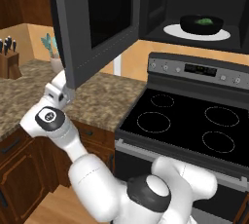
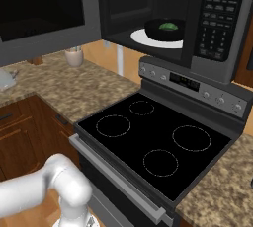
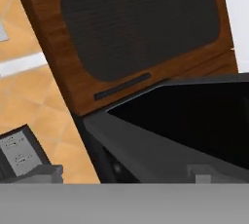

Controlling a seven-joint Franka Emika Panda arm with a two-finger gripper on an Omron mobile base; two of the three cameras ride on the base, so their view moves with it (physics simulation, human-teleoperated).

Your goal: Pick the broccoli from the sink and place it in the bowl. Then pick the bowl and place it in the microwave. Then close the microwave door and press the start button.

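The bowl (image 1: 202, 24) sits on the white turntable (image 1: 175, 31) inside the microwave (image 2: 217, 23), with the broccoli (image 1: 204, 21) lying in it as a small green lump. The door (image 1: 92, 23) stands swung wide open to the left, its glass window facing the room. Below the microwave is the stove (image 2: 158, 142), its four burner rings bare, with granite bench (image 1: 97, 101) to its left. The arm reaches up behind the door's lower edge, so the claw (image 3: 126, 172) is tucked under that panel. In the hand view its two grey fingertips (image 3: 46, 173) stand far apart at the bottom, jaws spread wide and holding nothing, with the door's dark frame and glass just ahead and a brown cabinet (image 3: 146, 38) beyond
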